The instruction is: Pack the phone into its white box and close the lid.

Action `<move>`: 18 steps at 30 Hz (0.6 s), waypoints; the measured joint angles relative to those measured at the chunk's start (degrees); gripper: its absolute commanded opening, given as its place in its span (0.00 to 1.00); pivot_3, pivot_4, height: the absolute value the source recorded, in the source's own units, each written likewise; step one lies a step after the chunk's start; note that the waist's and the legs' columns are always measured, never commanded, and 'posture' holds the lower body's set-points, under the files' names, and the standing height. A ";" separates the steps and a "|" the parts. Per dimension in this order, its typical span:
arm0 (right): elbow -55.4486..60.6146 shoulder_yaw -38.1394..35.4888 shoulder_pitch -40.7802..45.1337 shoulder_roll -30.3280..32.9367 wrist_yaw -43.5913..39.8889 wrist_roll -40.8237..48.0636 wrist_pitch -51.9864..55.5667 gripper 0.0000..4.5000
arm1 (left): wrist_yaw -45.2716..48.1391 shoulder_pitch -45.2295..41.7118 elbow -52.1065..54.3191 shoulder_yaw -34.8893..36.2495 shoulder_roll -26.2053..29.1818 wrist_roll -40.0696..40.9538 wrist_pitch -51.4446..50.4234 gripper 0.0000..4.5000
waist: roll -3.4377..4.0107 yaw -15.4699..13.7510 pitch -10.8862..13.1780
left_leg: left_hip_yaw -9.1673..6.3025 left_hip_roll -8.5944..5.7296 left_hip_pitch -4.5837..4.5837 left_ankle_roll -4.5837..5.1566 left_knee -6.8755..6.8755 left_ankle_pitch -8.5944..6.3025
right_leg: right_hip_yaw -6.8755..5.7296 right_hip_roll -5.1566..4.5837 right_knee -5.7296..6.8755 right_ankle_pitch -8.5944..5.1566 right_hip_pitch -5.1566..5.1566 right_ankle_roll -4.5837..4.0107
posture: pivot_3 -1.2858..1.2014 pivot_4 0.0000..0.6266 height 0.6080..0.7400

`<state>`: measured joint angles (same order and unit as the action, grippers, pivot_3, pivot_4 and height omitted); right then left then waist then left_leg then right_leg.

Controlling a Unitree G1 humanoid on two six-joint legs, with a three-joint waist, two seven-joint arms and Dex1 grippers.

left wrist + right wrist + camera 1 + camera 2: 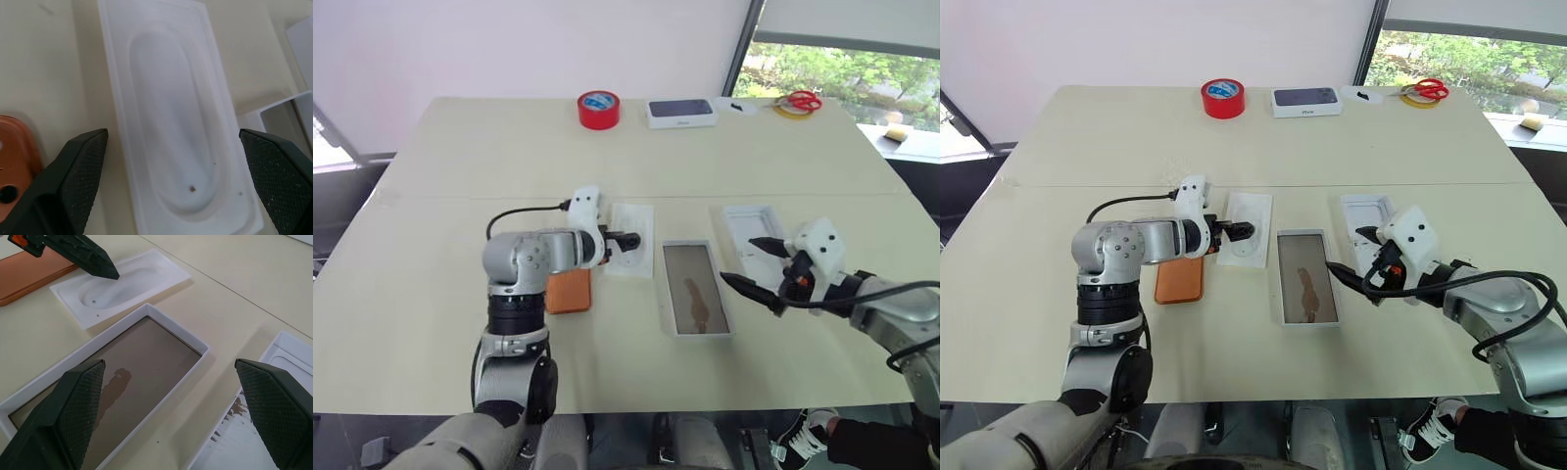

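At the near edge of the table [1028,323], your two arms reach in over four pieces laid in a row, and the phone is not yet packed. The right gripper [1351,257] hangs with its jaws spread wide and empty, one fingertip over the middle of the right long edge of the white box [1307,277] and the other above the lid [1368,220], which lies open-side up just beside the box. The box sits mid-table, its tan floor bare apart from a dark smudge. The left gripper [1246,233] hovers jaws released, gripping nothing, over the white insert [1246,245] with its oval recess — not the piece you want. The phone [1180,280] lies orange back up just left of the insert, partly under your left forearm. Draw the left gripper off the insert and over to the phone, square the jaws across its narrow width, and close on the long edges; a flat, slim phone likely slips under a shallow pinch. Keep the right gripper clear of the box mouth. Far back stand red tape [1222,98], a dark-topped white box [1306,101] and scissors [1427,91].
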<state>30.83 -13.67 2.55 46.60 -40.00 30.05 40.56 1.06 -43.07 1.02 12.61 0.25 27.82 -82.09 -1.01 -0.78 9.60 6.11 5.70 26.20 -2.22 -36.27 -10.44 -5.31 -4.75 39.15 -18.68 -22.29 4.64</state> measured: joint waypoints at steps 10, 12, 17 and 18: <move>0.49 0.43 -0.27 -0.01 -0.18 -0.37 -0.17 1.00 | -1.06 -0.01 -2.22 2.50 -0.33 -1.79 0.11 0.16 | -0.01 0.01 0.01 | 0.00 0.00 0.00 0.00 0.00 0.00 | 0.00 0.00 0.00 0.00 -0.01 0.00 | 0.52 0.24 0.93; 0.54 0.54 -0.25 -0.01 -0.24 -0.34 -0.09 1.00 | -1.11 -0.01 -2.28 3.00 -0.42 -1.91 0.29 0.16 | -0.01 0.01 0.01 | 0.00 0.00 0.00 0.00 0.00 0.00 | 0.00 0.00 0.00 0.00 0.00 0.00 | 0.52 0.24 0.93; 2.10 2.28 -0.37 1.77 -1.58 0.07 1.58 1.00 | -1.17 -0.06 -2.22 5.28 -1.38 -1.82 1.61 0.01 | -0.01 0.02 0.01 | -0.01 0.00 -0.01 0.00 0.00 0.00 | 0.00 0.00 0.00 0.00 0.01 0.00 | 0.52 0.24 0.93; 2.76 2.58 -0.46 2.30 -2.04 0.07 1.75 1.00 | -1.30 -0.04 -2.22 6.16 -1.74 -1.80 1.58 0.01 | -0.02 0.01 0.01 | -0.01 0.00 -0.01 0.00 0.00 0.00 | 0.00 0.00 0.00 0.00 0.01 0.00 | 0.52 0.24 0.93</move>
<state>33.59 -11.09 2.09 48.90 -42.04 30.12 42.31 -0.24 -43.12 -1.20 18.77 -1.49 26.02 -80.51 -1.03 -0.77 9.61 6.10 5.70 26.19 -2.22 -36.27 -10.44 -5.31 -4.75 39.15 -18.68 -22.28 4.64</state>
